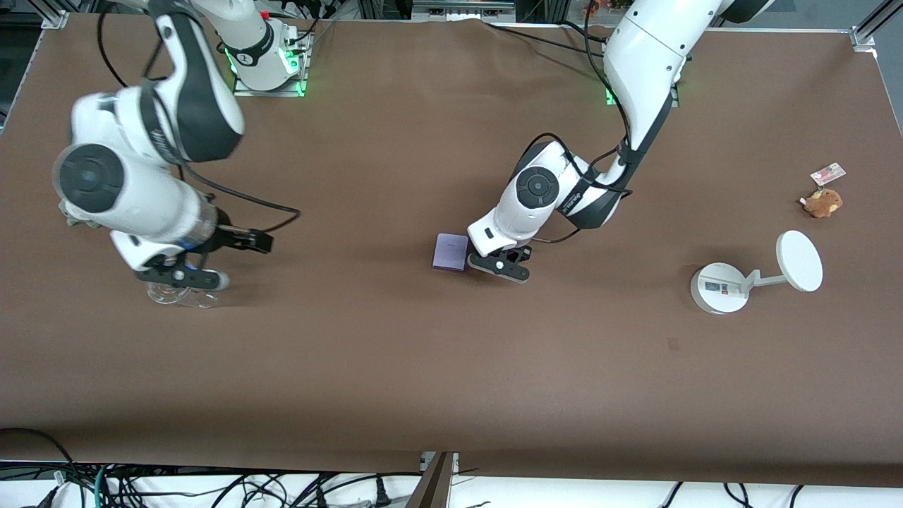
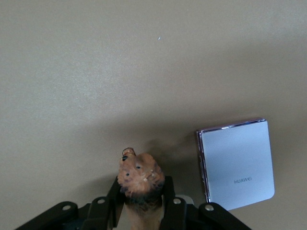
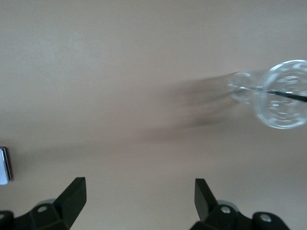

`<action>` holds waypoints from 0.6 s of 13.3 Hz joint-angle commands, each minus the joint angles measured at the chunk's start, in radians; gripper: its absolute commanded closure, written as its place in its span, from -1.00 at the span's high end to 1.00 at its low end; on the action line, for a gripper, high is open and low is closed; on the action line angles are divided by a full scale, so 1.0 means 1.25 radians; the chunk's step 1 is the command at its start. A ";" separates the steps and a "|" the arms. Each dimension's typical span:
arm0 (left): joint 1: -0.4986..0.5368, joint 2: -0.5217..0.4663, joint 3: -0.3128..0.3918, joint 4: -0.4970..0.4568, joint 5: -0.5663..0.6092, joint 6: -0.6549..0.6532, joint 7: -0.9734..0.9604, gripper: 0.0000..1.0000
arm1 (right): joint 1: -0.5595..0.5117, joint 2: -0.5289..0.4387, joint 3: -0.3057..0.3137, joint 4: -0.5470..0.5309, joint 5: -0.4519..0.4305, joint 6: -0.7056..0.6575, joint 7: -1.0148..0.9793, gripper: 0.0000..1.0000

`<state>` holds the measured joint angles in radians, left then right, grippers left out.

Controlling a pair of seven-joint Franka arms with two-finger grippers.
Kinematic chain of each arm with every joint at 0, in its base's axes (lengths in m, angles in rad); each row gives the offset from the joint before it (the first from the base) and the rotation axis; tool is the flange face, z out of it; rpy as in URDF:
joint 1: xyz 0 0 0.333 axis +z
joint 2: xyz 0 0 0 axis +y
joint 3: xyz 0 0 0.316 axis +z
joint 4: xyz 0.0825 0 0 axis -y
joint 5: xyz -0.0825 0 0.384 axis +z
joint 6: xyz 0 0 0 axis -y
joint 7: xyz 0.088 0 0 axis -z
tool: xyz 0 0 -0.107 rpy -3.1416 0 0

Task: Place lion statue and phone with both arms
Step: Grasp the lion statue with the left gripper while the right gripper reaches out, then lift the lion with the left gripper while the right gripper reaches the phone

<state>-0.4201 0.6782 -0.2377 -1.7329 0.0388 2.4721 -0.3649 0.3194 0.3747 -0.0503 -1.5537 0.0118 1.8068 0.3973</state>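
Left wrist view: my left claw is clamped on the small orange-brown lion statue, low over the brown desk just beside the flat lavender phone. My right claw waits wide open, empty, near a clear glass. Nothing placed yet, I judge.

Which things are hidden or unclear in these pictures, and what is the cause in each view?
- Lion statue: left wrist view shows only its head end; the shut left end effector and the picture's edge hide the rest. In the front view the arm covers it.
- Phone: right wrist view shows only a sliver, cut by the edge.
- Clear glass object: blurred in the right wrist view; under the open right end effector in the front view.
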 commanded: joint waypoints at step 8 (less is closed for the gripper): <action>0.266 -0.147 0.018 0.019 0.087 -0.450 0.040 -0.84 | 0.184 0.163 -0.004 0.018 0.026 0.218 0.292 1.00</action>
<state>-0.1863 0.5130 -0.2001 -1.6966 0.0679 1.9267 -0.3429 0.4989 0.5334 -0.0476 -1.5537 0.0170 2.0358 0.6825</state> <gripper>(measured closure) 0.639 0.000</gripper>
